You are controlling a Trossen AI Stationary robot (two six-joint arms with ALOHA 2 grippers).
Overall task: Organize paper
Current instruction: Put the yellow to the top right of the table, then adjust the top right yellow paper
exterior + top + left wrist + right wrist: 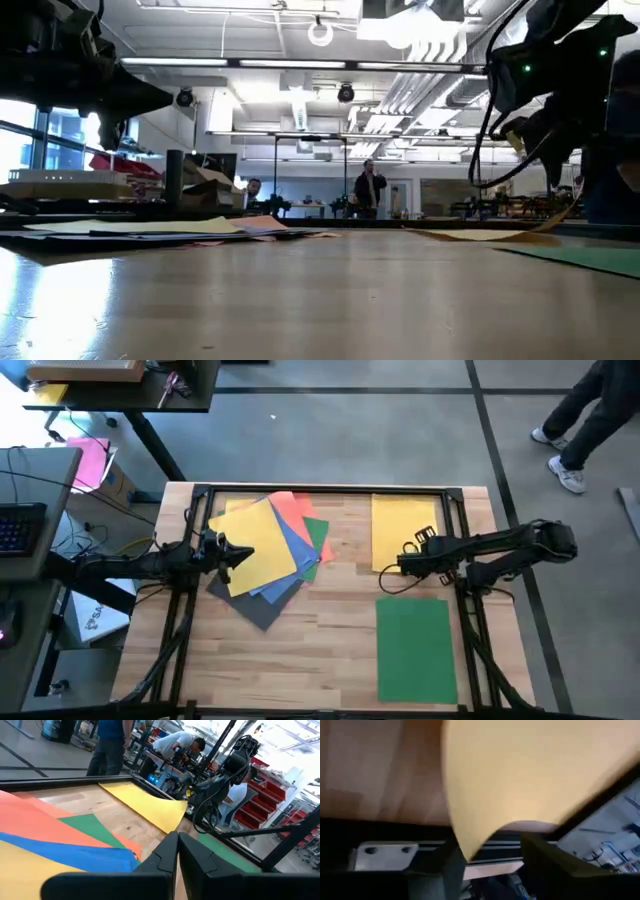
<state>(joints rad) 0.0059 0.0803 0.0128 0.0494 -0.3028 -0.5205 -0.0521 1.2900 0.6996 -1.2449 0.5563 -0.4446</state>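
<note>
Fanned pile of paper (268,555) lay on the table's (320,660) left half: yellow sheet on top, blue, orange, green and dark grey under it. A separate yellow sheet (403,525) sat at the far right, its near corner curled up (seen lifted in the left wrist view). A green sheet (415,647) lay flat nearer, right side. The right gripper (408,552) was at that yellow sheet's edge, fingers apart, not pinching it. The left gripper (243,554) was over the pile, fingers (165,854) pressed together, holding nothing.

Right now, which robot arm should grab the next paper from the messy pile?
Probably the left. The left gripper hangs at the fanned pile, fingers together. The right gripper is busy at the separate yellow sheet, far from the pile.
</note>
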